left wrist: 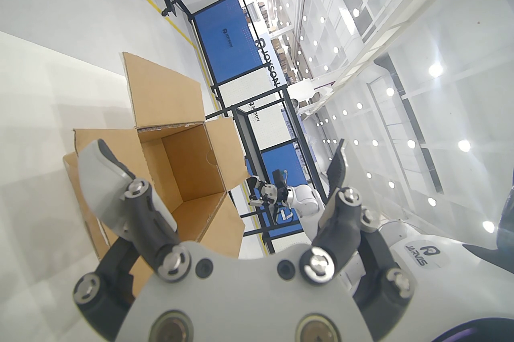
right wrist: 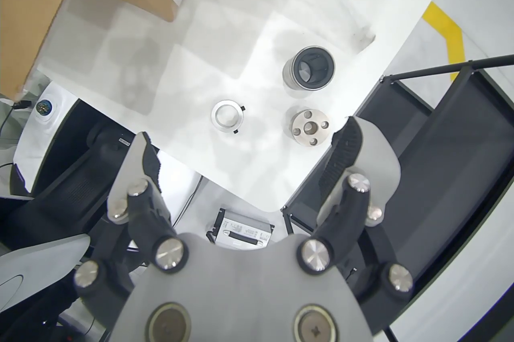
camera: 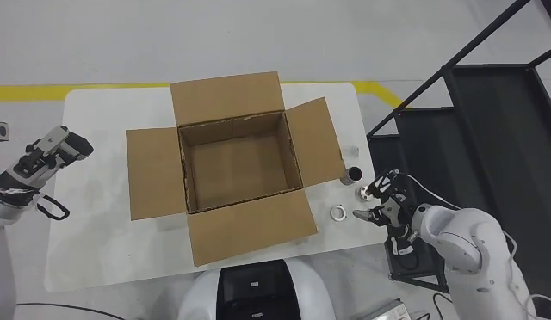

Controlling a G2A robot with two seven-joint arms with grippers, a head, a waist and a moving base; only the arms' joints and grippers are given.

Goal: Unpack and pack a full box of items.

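An open cardboard box (camera: 232,161) stands mid-table with all flaps spread and a bare floor; its inside also faces the left wrist view (left wrist: 180,166). Beside its right flap on the white table (camera: 103,234) lie three metal parts: a hollow cylinder (right wrist: 308,67) (camera: 351,176), a flat ring (right wrist: 227,115) (camera: 340,212) and a flange disc with holes (right wrist: 310,127). My right gripper (right wrist: 245,132) (camera: 379,201) hovers open by the table's right edge, close to the disc and holding nothing. My left gripper (left wrist: 219,150) (camera: 56,148) is open and empty, off the table's left edge.
A black metal stair frame (camera: 465,131) stands hard against the table's right side, close to my right arm. A yellow floor line (camera: 86,88) runs behind the table. A small grey device (right wrist: 241,229) lies on the floor below the table's edge.
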